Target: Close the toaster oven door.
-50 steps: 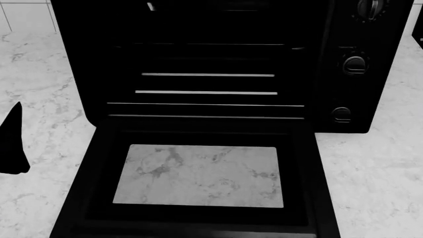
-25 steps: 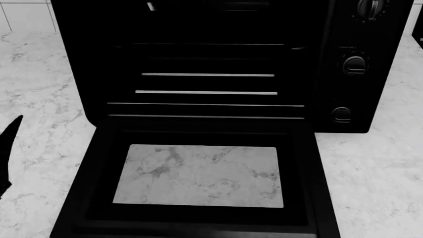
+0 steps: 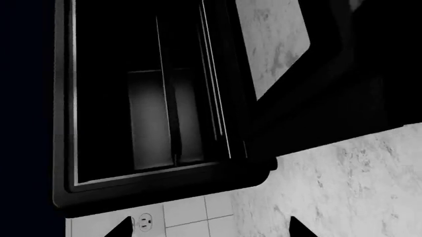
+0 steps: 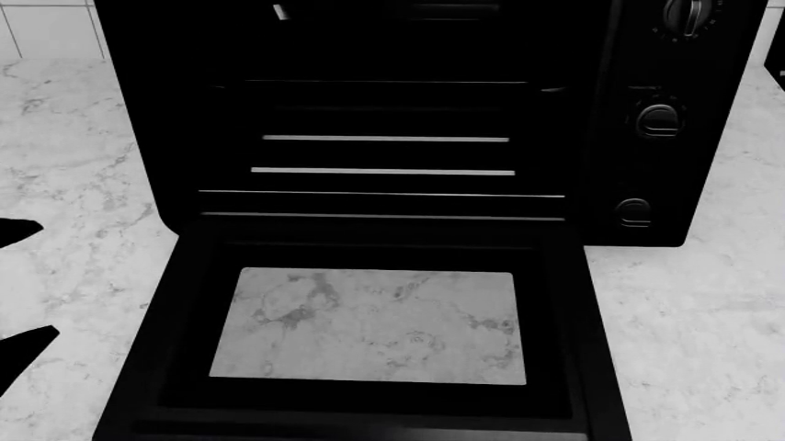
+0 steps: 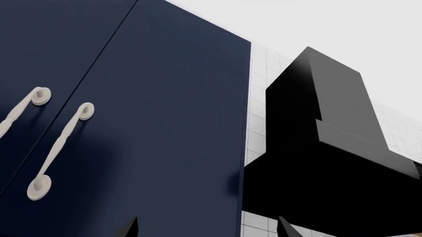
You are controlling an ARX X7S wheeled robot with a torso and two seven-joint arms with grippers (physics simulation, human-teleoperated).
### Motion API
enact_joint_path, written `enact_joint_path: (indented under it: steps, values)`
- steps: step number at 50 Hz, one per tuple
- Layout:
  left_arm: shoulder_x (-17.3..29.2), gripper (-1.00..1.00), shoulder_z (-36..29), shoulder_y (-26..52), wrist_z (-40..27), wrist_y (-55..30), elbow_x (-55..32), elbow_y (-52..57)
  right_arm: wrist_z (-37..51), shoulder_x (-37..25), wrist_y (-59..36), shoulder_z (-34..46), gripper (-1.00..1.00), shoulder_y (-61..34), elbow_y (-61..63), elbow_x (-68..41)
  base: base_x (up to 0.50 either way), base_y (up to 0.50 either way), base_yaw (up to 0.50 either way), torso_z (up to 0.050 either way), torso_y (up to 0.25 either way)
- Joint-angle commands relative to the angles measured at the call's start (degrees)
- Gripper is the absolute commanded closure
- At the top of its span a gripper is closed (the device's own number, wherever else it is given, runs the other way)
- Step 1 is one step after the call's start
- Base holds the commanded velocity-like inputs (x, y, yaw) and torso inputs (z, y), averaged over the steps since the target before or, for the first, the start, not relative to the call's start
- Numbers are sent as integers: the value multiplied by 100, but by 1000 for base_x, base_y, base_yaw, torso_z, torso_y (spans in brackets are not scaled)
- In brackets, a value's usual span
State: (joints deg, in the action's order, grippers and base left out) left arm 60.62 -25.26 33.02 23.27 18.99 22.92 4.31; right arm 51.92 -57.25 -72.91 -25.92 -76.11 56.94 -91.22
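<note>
The glossy black toaster oven (image 4: pixel 663 55) stands on the marble counter with three knobs (image 4: pixel 659 119) down its right panel and thin racks (image 4: pixel 386 171) inside. Its door (image 4: pixel 184 322) lies fully open and flat toward me, marble showing through the glass (image 4: pixel 374 326). My left gripper (image 4: pixel 18 285) is open and empty at the left edge, left of the door and apart from it. In the left wrist view the left gripper (image 3: pixel 211 232) faces the oven cavity (image 3: pixel 151 113) and the dropped door (image 3: pixel 343 98). My right gripper (image 5: pixel 209 229) is open and empty, out of the head view.
White marble counter (image 4: pixel 687 331) surrounds the oven. A tiled wall with an outlet (image 3: pixel 144 222) lies behind it. The right wrist view shows navy cabinets (image 5: pixel 151 98) with white handles (image 5: pixel 59 148) and a larger black appliance (image 5: pixel 323 163).
The left gripper's dark shape at the head view's left edge dropped lower, and it now shows as two spread fingertips. The oven and door have not moved.
</note>
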Motion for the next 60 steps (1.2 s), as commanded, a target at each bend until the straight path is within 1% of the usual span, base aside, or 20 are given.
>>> enact_joint_path:
  steps: [1, 7, 12, 20, 28, 35, 40, 44, 52, 55, 60]
  values:
    - [165, -100, -338, -57, 117, 449, 471, -271, -12, 14, 41, -68, -100, 114, 21, 42, 0, 0, 0, 0, 0]
    - [-119, -100, -505, 80, 100, 587, 598, -530, 40, -91, 74, -178, -100, 176, 24, -79, 0, 0, 0, 0, 0]
    - [-361, -100, -739, 326, 44, 935, 820, -1092, 182, -162, 129, 70, -100, -32, -26, -149, 0, 0, 0, 0, 0]
    - [-789, -100, -1036, 845, -57, 1427, 1098, -1912, 71, -90, 96, 142, -100, -1, -20, 51, 0, 0, 0, 0, 0]
    - [-1088, -100, -1168, 1314, -79, 1648, 1231, -2410, 182, -133, 115, 393, -100, -168, -54, 20, 0, 0, 0, 0, 0]
    - [-1209, -100, -1379, 1670, 15, 2079, 1337, -2602, 125, -194, 125, 55, -100, 93, -6, -14, 0, 0, 0, 0, 0]
    - [-1362, -100, -1576, 2035, -260, 2799, 1465, -2946, 169, -270, 169, -23, -100, 117, -4, -122, 0, 0, 0, 0, 0]
    - [-1444, -100, -1679, 2217, -416, 3186, 1508, -3080, 210, -295, 207, 8, -100, 79, -12, -162, 0, 0, 0, 0, 0]
    - [-1695, -100, -1933, 2509, -464, 3658, 1485, -3398, 159, -369, 210, -207, -100, 207, -18, -209, 0, 0, 0, 0, 0]
    - [-1718, -100, -1969, 2553, -518, 3732, 1468, -3373, 143, -345, 191, -322, -100, 322, 17, -205, 0, 0, 0, 0, 0]
    - [-1784, -100, -1863, 2630, -988, 3875, 1391, -3340, 191, -436, 242, -339, -100, 284, -10, -304, 0, 0, 0, 0, 0]
